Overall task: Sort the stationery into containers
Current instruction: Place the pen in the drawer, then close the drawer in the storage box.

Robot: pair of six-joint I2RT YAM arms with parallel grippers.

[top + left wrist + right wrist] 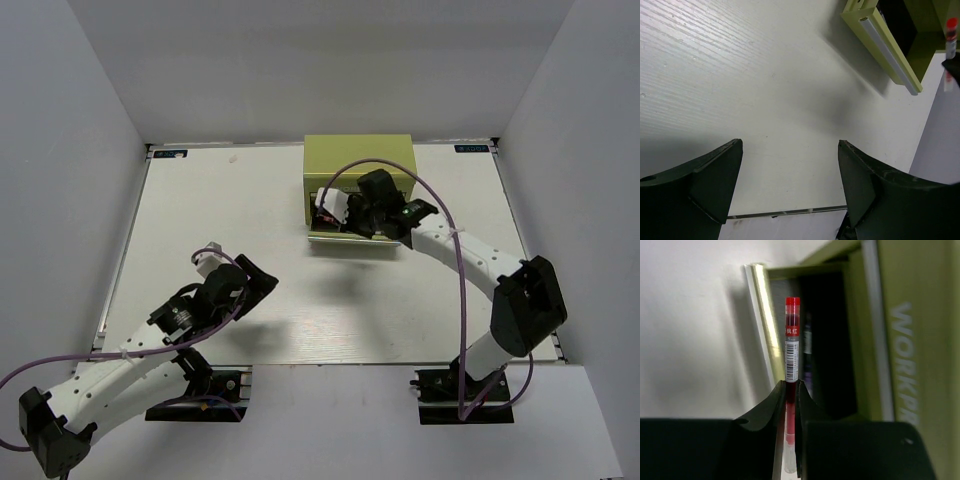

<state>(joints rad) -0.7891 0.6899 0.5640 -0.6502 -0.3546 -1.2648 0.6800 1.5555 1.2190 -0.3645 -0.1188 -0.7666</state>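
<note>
The yellow-green chest point(360, 162) stands at the back of the table with one drawer point(350, 237) pulled out toward me. My right gripper point(340, 214) hovers over that drawer and is shut on the red-pink pen point(792, 340), which stands up between the fingertips point(791, 387) above the drawer's dark inside. A dark purple pen point(807, 342) lies in the drawer behind it. The chest's lettered front point(902, 360) is behind the open drawer. My left gripper point(256, 278) is open and empty above the bare table point(790, 150). The green and light blue pens are out of view.
White walls close in the table on the left, back and right. In the left wrist view the drawer's pale front edge point(887, 47) and the red pen point(951, 32) show at the top right. The table's near edge point(790, 212) runs just below the left fingers.
</note>
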